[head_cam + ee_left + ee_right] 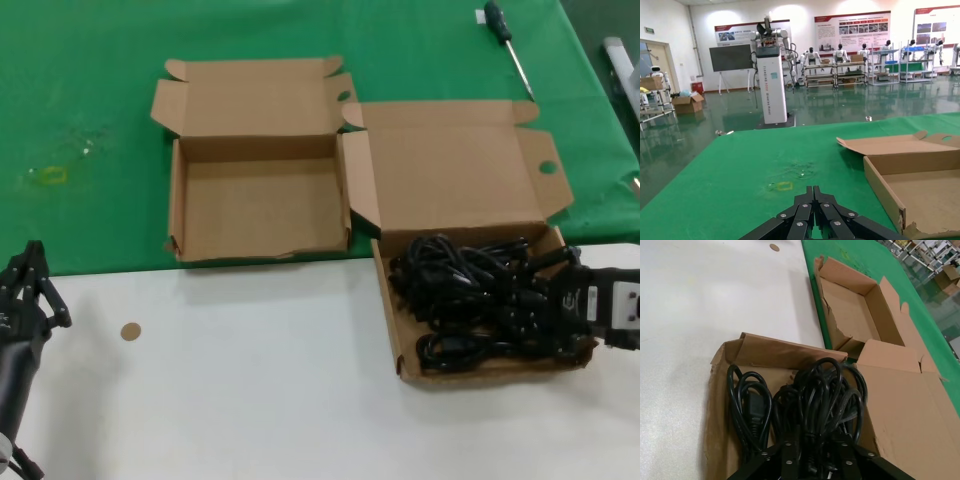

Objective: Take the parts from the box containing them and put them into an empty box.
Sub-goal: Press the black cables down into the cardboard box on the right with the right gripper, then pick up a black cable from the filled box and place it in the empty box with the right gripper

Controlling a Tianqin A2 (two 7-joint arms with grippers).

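The black power cables (470,300) lie in a tangled pile in the wider box (408,350) at the right, its lid (450,175) folded back. They also show in the right wrist view (810,395). My right gripper (535,300) reaches in from the right, low in the pile. Its fingers are spread, with cable loops between them (816,440). The tips are hidden among the cables. The smaller box (178,200) stands empty at the left, with a wavy front wall. My left gripper (30,290) is shut and empty, parked at the left edge, and it shows in the left wrist view (814,192).
The wider box straddles the edge between the green mat (90,100) and the white table (250,400). A screwdriver (505,35) lies at the far right of the mat. A small brown disc (130,331) lies on the white table at the left.
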